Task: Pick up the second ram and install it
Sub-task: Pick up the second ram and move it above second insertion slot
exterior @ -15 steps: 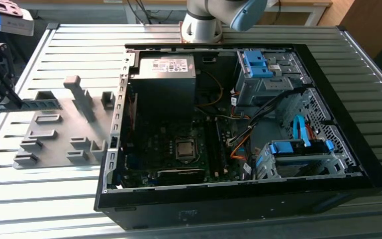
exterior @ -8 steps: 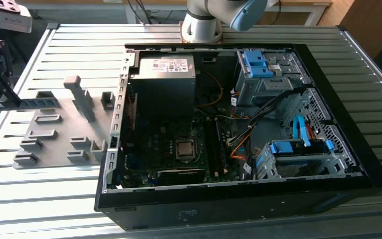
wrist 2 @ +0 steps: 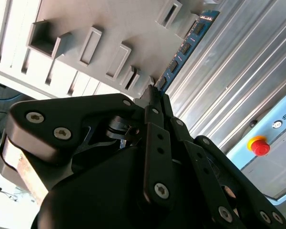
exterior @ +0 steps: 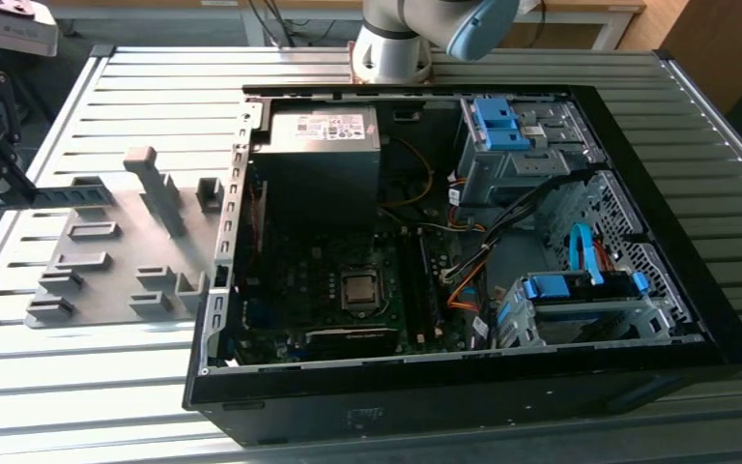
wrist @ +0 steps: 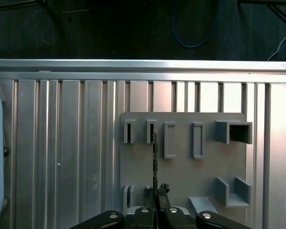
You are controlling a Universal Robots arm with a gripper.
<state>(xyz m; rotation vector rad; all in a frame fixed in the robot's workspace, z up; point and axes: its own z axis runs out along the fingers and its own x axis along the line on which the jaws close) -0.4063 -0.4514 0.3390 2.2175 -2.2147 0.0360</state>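
The gripper point(wrist 2: 155, 95), clamped near the middle of the second ram point(wrist 2: 185, 47), holds it edge-on above the grey slotted holder point(wrist 2: 100, 28), likely leaving its long edge free for seating, well apart from the open computer case point(exterior: 474, 382) on the exterior view's right.

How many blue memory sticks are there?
1. The stick is pinched in the gripper, by the grey holder. Another may be hidden inside the computer.

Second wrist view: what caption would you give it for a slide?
The gripper shut on the ram, with the grey holder behind.
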